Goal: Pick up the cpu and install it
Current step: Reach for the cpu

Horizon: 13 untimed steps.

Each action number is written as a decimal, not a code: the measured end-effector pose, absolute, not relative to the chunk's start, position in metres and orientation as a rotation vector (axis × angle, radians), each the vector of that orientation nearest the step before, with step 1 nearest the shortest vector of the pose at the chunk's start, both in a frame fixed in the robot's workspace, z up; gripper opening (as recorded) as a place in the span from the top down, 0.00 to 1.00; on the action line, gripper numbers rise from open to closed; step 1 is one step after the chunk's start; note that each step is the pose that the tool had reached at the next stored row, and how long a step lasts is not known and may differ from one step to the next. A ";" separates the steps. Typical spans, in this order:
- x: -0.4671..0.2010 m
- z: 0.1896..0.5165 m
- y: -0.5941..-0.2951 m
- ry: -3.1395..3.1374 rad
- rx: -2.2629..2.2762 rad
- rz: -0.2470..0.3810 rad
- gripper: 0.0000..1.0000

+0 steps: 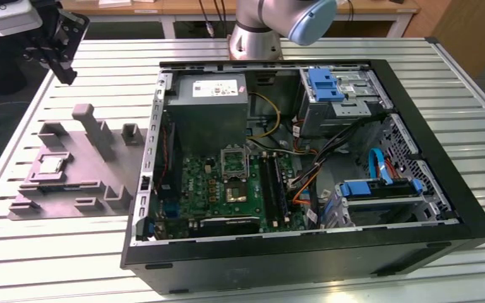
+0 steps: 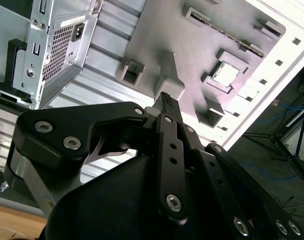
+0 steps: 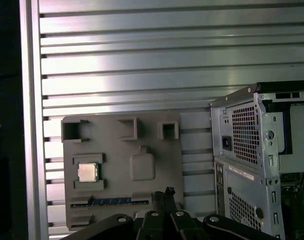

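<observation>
The cpu (image 1: 51, 165) is a small silver square with a greenish rim, lying in a recess of the grey plastic fixture (image 1: 83, 183) on the table, at the exterior view's left of the open computer case. Both wrist views show it too, the cpu (image 3: 87, 172) in the first and the cpu (image 2: 226, 75) in the second. My gripper (image 1: 65, 72) hangs high above the table beyond the fixture, well clear of the chip. Its black fingertips (image 2: 164, 97) rest together with nothing between them, so the gripper (image 3: 164, 193) is shut and empty.
The open black computer case (image 1: 444, 189) lies on the slatted metal table (image 1: 57, 252). Inside is a green motherboard (image 1: 217, 189) with a metal-framed socket (image 1: 232, 161), a power supply (image 1: 213, 101), cables and blue drive brackets (image 1: 323, 85). Upright posts (image 1: 91, 129) rise from the fixture.
</observation>
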<state>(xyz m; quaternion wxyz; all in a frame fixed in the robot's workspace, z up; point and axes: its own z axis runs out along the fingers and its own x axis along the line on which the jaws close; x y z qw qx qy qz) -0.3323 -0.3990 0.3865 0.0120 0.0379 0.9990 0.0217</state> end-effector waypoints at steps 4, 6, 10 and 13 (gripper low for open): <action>-0.339 0.387 -0.399 3.115 0.118 0.068 0.89; -0.340 0.387 -0.399 3.115 0.118 0.068 0.89; -0.349 0.387 -0.399 3.115 0.118 0.068 0.89; -0.351 0.387 -0.399 3.115 0.118 0.068 0.89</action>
